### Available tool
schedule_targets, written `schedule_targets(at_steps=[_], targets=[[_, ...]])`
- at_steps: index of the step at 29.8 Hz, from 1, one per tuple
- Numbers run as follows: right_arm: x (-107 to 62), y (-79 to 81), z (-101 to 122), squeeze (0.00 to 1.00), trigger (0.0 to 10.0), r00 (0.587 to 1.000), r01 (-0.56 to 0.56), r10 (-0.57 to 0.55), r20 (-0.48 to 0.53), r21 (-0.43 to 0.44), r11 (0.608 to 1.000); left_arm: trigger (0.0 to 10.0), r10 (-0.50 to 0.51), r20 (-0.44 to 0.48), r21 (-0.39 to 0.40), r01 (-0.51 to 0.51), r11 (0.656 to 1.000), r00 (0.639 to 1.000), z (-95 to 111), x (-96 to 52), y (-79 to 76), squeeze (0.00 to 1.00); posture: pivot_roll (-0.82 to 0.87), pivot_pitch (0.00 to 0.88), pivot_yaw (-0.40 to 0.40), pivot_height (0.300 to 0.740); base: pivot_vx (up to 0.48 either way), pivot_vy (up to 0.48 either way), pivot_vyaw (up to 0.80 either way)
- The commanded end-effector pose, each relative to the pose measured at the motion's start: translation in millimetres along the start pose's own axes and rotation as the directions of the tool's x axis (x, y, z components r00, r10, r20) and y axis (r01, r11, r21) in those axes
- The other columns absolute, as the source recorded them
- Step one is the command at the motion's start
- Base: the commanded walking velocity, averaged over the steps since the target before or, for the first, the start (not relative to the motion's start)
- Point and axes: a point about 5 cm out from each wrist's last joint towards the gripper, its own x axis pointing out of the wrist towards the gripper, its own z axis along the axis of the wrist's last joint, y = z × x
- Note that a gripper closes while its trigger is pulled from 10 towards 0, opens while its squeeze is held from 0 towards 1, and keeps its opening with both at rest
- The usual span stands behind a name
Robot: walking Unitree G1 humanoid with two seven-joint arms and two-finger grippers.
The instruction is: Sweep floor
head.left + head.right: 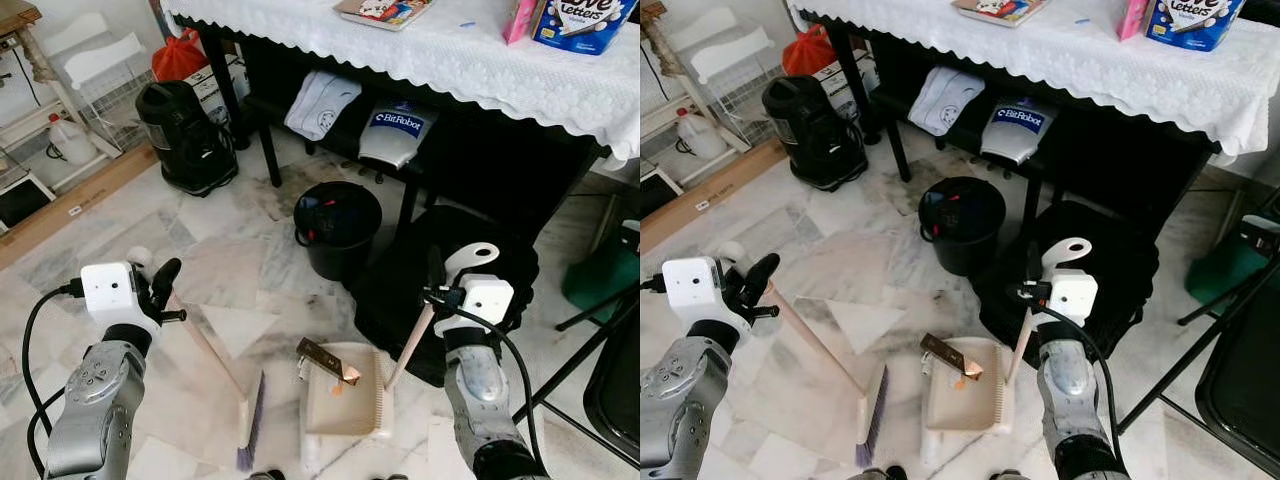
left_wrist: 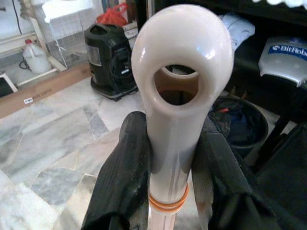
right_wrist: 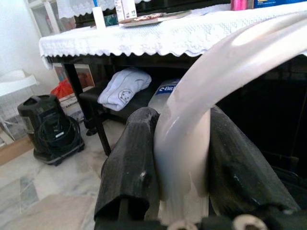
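Cream broom (image 1: 215, 365) handle sits clamped inside left pincer (image 1: 150, 290).

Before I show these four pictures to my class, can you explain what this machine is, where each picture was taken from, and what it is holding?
This is a humanoid robot with two silver arms, each ending in two long black fingers. The two wide pictures come from a stereo camera on its head, looking down at a marble floor. The two close pictures come from cameras on its wrists, looking along the fingers.

The left gripper is shut on the handle of a small broom, whose bristles touch the floor. The right gripper is shut on the handle of a cream dustpan, which rests on the floor beside the broom. A brown wrapper lies at the pan's open edge.

Ahead stand a black bin, a black vacuum cleaner and a table under a white lace cloth.
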Motion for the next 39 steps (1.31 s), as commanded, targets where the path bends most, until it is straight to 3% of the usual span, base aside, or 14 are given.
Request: schedule_targets(at_steps=[1, 5, 9, 16, 20, 24, 30, 36, 39], targets=[[0.8, -0.9, 6, 0.00, 10.0, 0.999, 0.007, -0.007, 0.033, 0.015, 1.000, 10.0, 0.020, 0.041, 0.008, -0.020, 1.000, 0.999, 6, 0.2, 5.0, 0.00, 0.01, 0.116, 0.112, 0.740, 0.000, 0.000, 0.00], [0.5, -1.7, 9, 0.00, 10.0, 0.999, 0.016, -0.017, 0.043, 0.034, 0.999, 10.0, 0.021, 0.050, 0.007, -0.021, 1.000, 0.999, 7, 1.9, 5.2, 0.00, 0.01, 0.110, 0.116, 0.740, 0.000, 0.000, 0.00], [3.0, -0.9, 22, 0.00, 10.0, 0.995, 0.030, -0.041, 0.092, 0.115, 0.993, 10.0, 0.031, 0.072, 0.012, -0.032, 0.999, 0.997, 12, 4.3, 9.2, 0.00, 0.00, 0.099, 0.121, 0.740, 0.000, 0.000, 0.00], [7.2, 10.8, 49, 0.00, 10.0, 0.983, -0.042, 0.012, 0.185, 0.157, 0.987, 10.0, 0.003, 0.132, -0.029, 0.001, 1.000, 0.991, 21, 8.9, 4.5, 0.00, 0.00, 0.090, 0.124, 0.740, 0.000, 0.000, 0.00], [7.3, 13.5, 55, 0.00, 10.0, 0.981, -0.057, 0.023, 0.192, 0.174, 0.983, 10.0, -0.003, 0.159, -0.028, 0.007, 1.000, 0.987, 26, 12.3, 0.6, 0.00, 0.00, 0.089, 0.125, 0.740, 0.000, 0.000, 0.00], [6.8, 15.9, 62, 0.00, 10.0, 0.981, -0.072, 0.036, 0.190, 0.186, 0.980, 10.0, 0.078, 0.228, 0.023, -0.086, 0.996, 0.970, 35, 15.5, 9.9, 0.00, 0.00, 0.089, 0.125, 0.740, 0.000, 0.000, 0.00], [6.0, 16.6, 64, 0.00, 10.0, 0.983, -0.090, 0.057, 0.176, 0.186, 0.979, 10.0, 0.083, 0.294, 0.082, -0.112, 0.990, 0.952, 47, 15.5, 10.2, 0.00, 0.00, 0.096, 0.120, 0.740, 0.000, 0.000, 0.00], [7.0, 17.0, 66, 0.00, 10.0, 0.983, -0.100, 0.068, 0.170, 0.189, 0.977, 10.0, 0.078, 0.323, 0.052, -0.100, 0.994, 0.943, 48, 15.6, 7.1, 0.00, -0.01, 0.098, 0.119, 0.740, 0.000, 0.000, 0.00], [7.7, 16.7, 67, 0.00, 10.0, 0.983, -0.100, 0.068, 0.169, 0.188, 0.977, 10.0, 0.029, 0.304, 0.011, -0.034, 0.999, 0.952, 46, 16.8, 0.0, 0.00, -0.01, 0.100, 0.117, 0.740, 0.000, 0.000, 0.00]])
